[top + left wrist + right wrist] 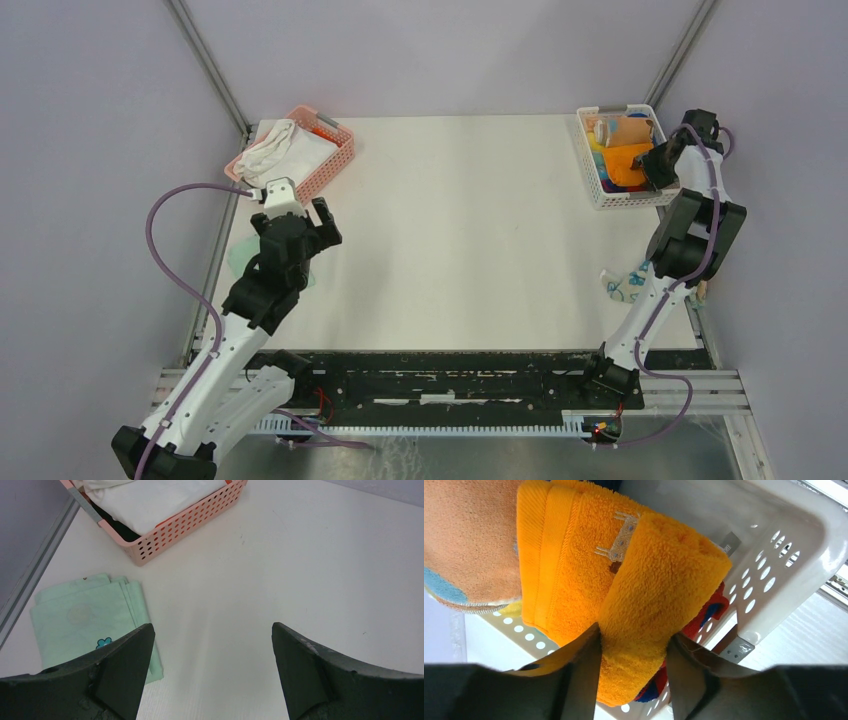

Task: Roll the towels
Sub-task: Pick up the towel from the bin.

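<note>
A: The right claw (634, 632)?
B: Pinched on the orange towel (574, 555), inside the white basket (774, 540) (far right corner).
A: And the left claw (212, 626)?
B: Wide open, empty — over the surface (300, 555), mint towel (80, 620) flat beside it.

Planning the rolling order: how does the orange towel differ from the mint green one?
The orange towel is thick and fluffy, the mint green towel thin and smooth. The orange towel sits in the white basket, pinched by the right gripper; the mint green towel lies folded on the table below the open left gripper. Both carry a small motif.
</note>
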